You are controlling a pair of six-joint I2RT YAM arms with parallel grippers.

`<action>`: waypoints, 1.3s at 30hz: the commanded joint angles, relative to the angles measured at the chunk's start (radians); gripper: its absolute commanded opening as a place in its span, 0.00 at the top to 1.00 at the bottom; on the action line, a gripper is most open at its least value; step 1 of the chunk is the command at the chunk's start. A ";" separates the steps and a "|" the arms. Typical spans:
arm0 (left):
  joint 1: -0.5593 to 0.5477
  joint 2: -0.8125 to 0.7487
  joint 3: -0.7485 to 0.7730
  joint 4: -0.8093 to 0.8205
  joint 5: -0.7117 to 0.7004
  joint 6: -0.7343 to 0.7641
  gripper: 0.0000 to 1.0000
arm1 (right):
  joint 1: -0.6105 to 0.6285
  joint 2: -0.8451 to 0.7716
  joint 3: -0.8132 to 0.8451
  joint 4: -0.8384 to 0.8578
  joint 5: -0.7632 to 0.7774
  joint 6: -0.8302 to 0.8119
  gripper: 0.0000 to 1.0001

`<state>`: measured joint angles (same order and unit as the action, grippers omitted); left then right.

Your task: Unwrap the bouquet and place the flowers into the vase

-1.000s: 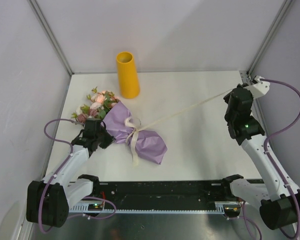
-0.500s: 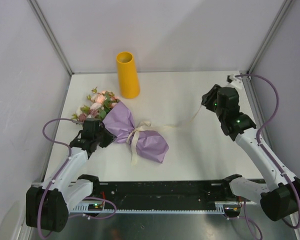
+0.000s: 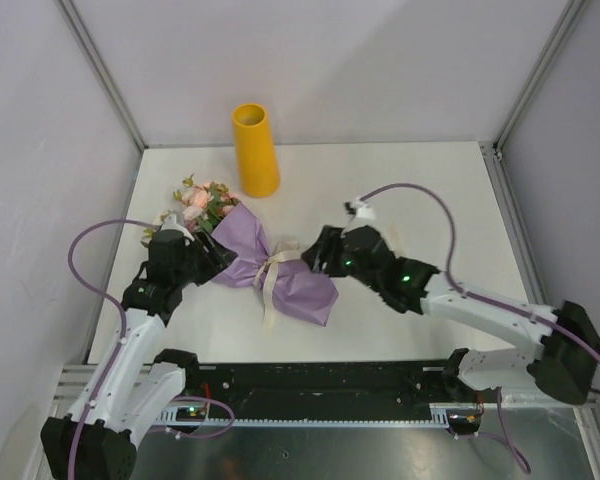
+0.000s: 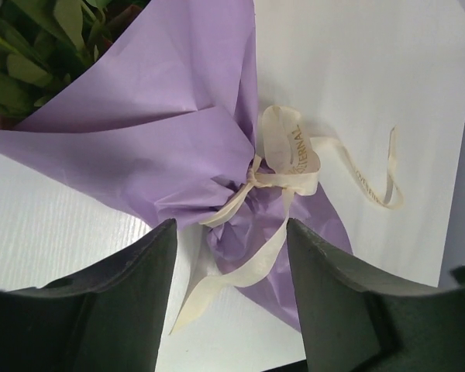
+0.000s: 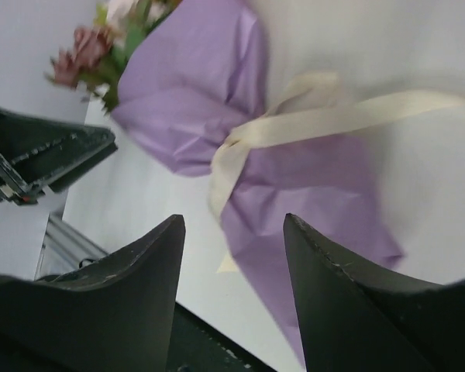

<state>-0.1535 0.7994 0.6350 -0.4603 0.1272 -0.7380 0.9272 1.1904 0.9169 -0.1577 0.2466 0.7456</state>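
The bouquet (image 3: 248,250) lies on the white table, lilac paper (image 4: 163,116) pinched at the waist by a cream ribbon (image 4: 291,155) with one loop and loose tails. Its flowers (image 3: 200,200) point to the far left; green leaves (image 4: 31,54) show at the paper's mouth. The yellow vase (image 3: 255,150) stands upright behind them. My left gripper (image 3: 208,262) is open just left of the waist, jaws apart over a ribbon tail (image 4: 231,229). On the right, my right gripper (image 3: 315,256) hovers open over the paper's lower end (image 5: 234,221), empty.
White walls and metal posts close in the table (image 3: 430,200) on three sides. A black rail (image 3: 320,385) runs along the near edge. Purple cables (image 3: 410,190) loop above both arms. My left gripper's body (image 5: 39,163) shows at the left of the right wrist view.
My right gripper let go of the taut ribbon end and swung from the far right to the bouquet. The ribbon fell slack. Both grippers opened; the left one drew back a little.
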 commanded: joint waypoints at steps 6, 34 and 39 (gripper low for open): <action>0.008 -0.137 -0.062 -0.070 -0.022 0.033 0.36 | 0.179 0.320 0.071 0.275 0.125 0.168 0.43; 0.008 -0.070 -0.162 -0.005 -0.109 -0.177 0.37 | 0.235 0.618 0.355 -0.070 0.347 0.281 0.46; 0.008 -0.012 -0.151 0.033 -0.098 -0.182 0.37 | 0.234 0.645 0.356 0.001 0.311 0.253 0.46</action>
<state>-0.1535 0.7528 0.4850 -0.4900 0.0330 -0.8986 1.1561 1.8107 1.2350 -0.1898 0.5346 1.0016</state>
